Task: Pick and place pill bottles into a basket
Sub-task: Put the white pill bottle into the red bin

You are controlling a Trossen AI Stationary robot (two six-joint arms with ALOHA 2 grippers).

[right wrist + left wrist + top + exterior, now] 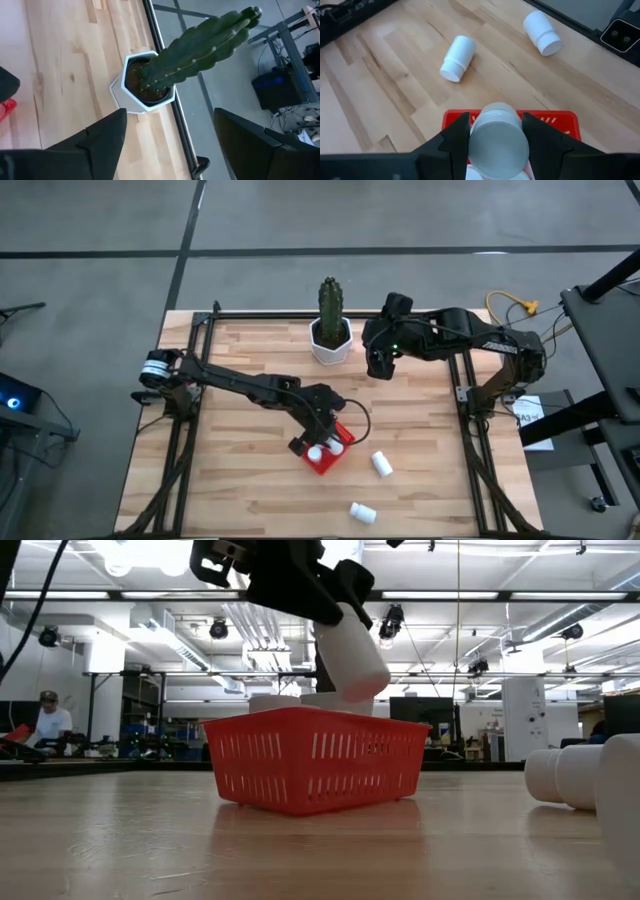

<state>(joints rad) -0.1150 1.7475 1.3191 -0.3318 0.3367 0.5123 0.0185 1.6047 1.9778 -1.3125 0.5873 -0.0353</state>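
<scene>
Left gripper (322,442) hangs over the red basket (330,461) at table centre, fingers clamped on a white bottle (496,142) tilted above the bottles already inside. Two more bottles (381,464) (363,512) lie on the wood toward four o'clock of the basket. Right gripper (378,366), fingers spread apart, waits beside the cactus (330,305) at twelve o'clock.

basket (327,457) at tabletop (240,490) centre | held bottle (352,652) above basket, in left gripper (322,442) | bottles inside basket (275,701) | two loose bottles: right of basket (381,464), front-right of basket (362,512) | cactus pot (331,343) behind basket | right gripper (380,360) right of pot
</scene>
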